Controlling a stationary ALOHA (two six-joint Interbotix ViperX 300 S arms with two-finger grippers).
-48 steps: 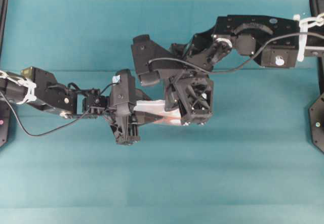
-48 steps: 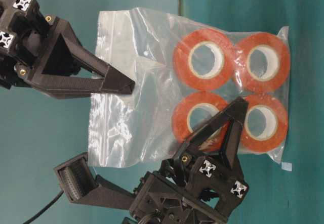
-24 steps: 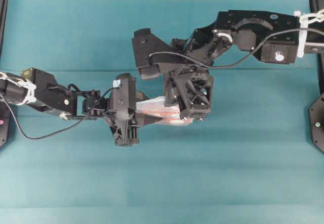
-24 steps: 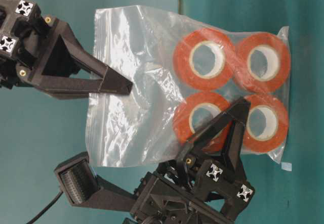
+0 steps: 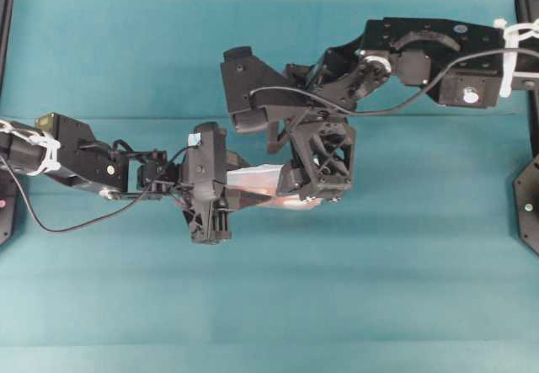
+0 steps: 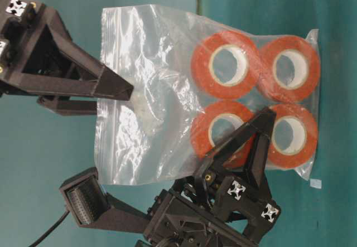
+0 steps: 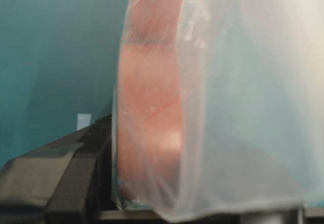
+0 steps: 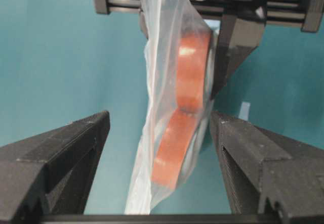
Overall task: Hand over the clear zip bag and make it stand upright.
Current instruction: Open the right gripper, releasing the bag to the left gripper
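Observation:
The clear zip bag (image 6: 150, 91) hangs in the air with its orange rolls (image 6: 226, 66) bunched at one end. My left gripper (image 6: 259, 130) is shut on the bag across the rolls; one finger lies over the lower rolls and the other is hidden behind the bag. In the overhead view the bag (image 5: 257, 179) shows only as a pale strip between my left gripper (image 5: 244, 192) and my right gripper (image 5: 290, 183). In the right wrist view my right gripper (image 8: 159, 120) is open, its fingers wide on either side of the bag (image 8: 172, 133) and touching nothing.
Teal cloth covers the table (image 5: 404, 289) below both arms. A small white tag (image 6: 316, 183) lies on it near the bag's roll end. Black frame posts (image 5: 529, 196) stand at the left and right edges.
My right gripper has let go of the bag's empty part and spread its fingers wide. The bag stays in my left gripper, hardly shifted.

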